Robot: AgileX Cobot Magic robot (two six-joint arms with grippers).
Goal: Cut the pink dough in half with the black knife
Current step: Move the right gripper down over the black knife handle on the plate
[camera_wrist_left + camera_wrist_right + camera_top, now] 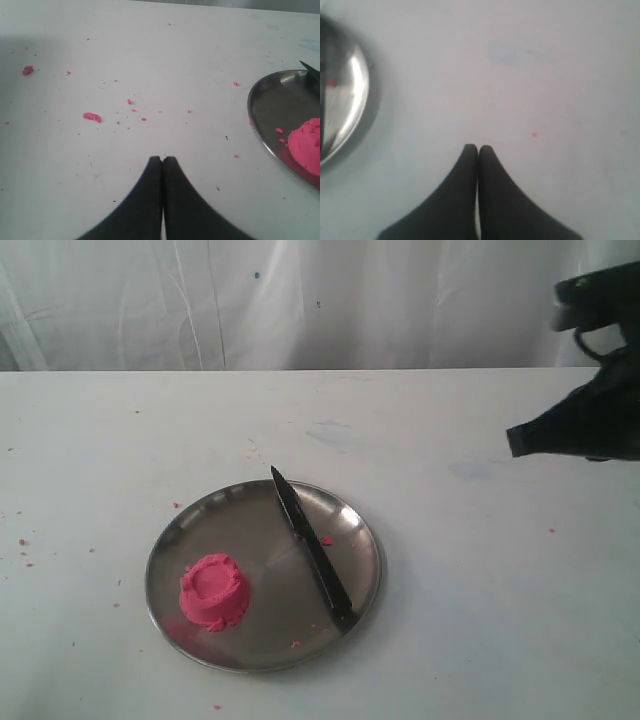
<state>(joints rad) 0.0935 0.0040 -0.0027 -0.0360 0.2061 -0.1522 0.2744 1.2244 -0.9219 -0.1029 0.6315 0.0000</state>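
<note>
The pink dough (213, 591) is one round mound with a dimpled top, on the near left part of the steel plate (352, 530). The black knife (311, 550) lies across the plate's right half, tip toward the far rim. In the left wrist view the dough (306, 145) and the plate (270, 100) show at the edge. My left gripper (162, 159) is shut and empty over bare table; the exterior view does not show it. My right gripper (518, 440) hovers at the right, well away from the plate, and is shut (478, 148) with nothing in it.
Small pink crumbs (92, 117) are scattered on the white table (480, 600) left of the plate. A white curtain (300, 300) hangs behind the table. The plate's rim (355, 95) shows blurred in the right wrist view.
</note>
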